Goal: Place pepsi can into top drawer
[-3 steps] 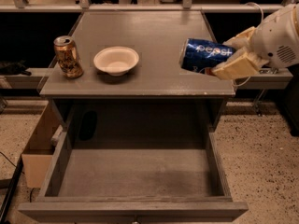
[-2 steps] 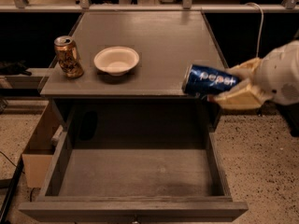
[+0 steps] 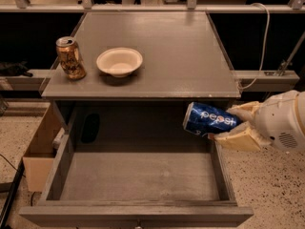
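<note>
While over top drawer's (image 3: 143, 178) right wall, hand (image 3: 222, 124) around pepsi can (image 3: 208, 119).

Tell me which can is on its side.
The blue pepsi can, held sideways in the gripper over the top drawer; the gold-brown can stands upright on the cabinet.

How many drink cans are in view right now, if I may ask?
2. A gold-brown can stands at left on the cabinet top; the pepsi can is held sideways by the end effector above the drawer, right side.
</note>
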Motion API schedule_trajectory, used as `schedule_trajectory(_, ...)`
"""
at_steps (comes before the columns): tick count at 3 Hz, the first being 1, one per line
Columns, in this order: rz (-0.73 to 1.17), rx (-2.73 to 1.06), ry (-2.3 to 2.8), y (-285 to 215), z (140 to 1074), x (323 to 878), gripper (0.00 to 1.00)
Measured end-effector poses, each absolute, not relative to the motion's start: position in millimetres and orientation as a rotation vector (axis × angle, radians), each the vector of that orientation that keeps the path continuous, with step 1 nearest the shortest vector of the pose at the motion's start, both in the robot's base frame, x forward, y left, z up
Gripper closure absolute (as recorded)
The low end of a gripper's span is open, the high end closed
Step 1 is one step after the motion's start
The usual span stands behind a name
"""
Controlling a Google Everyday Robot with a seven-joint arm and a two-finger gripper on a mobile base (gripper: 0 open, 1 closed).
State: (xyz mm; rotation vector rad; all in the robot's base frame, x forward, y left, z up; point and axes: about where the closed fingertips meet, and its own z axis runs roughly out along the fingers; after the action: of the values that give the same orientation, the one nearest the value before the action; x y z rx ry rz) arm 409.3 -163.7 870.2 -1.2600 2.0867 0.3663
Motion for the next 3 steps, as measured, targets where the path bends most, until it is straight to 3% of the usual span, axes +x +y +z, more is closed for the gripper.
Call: schedule_trajectory(3, 0.514, -1.195, 2.125, -109, 790, 409, 1.00)
